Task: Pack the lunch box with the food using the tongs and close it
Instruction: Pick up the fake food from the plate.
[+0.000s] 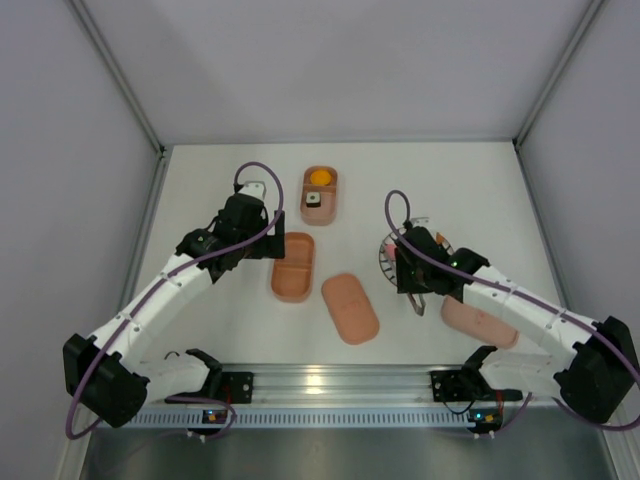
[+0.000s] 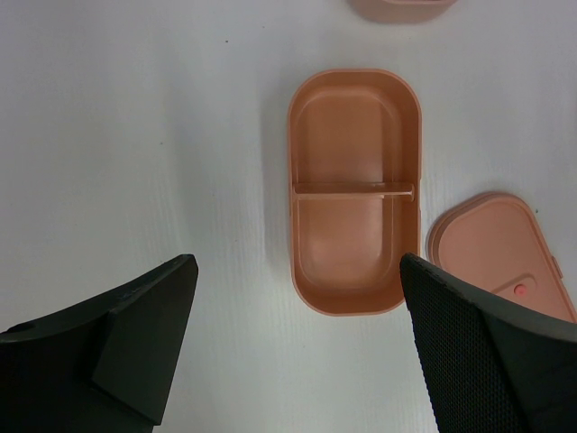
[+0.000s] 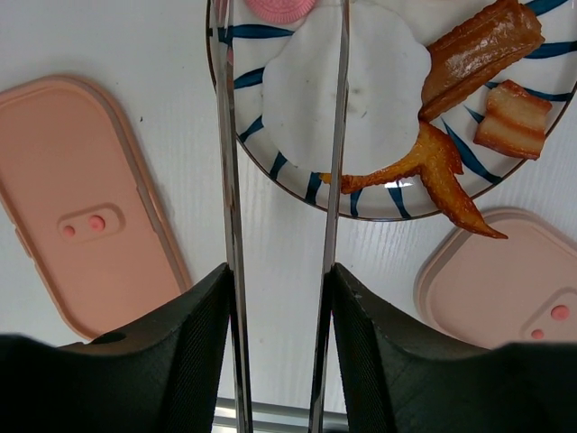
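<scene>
Right hand (image 3: 279,298) clamps tongs (image 3: 226,135) — stiff, likely slick metal; nip light fried egg (image 3: 361,90) at rim. Left hand (image 2: 296,280) wide open, empty.

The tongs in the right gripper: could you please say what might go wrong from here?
The thin tongs, squeezed by the right gripper, may twist in its grip. The flat white egg piece under them is wide and hard to pinch. The empty tray is a long carry away, so food might drop.
</scene>
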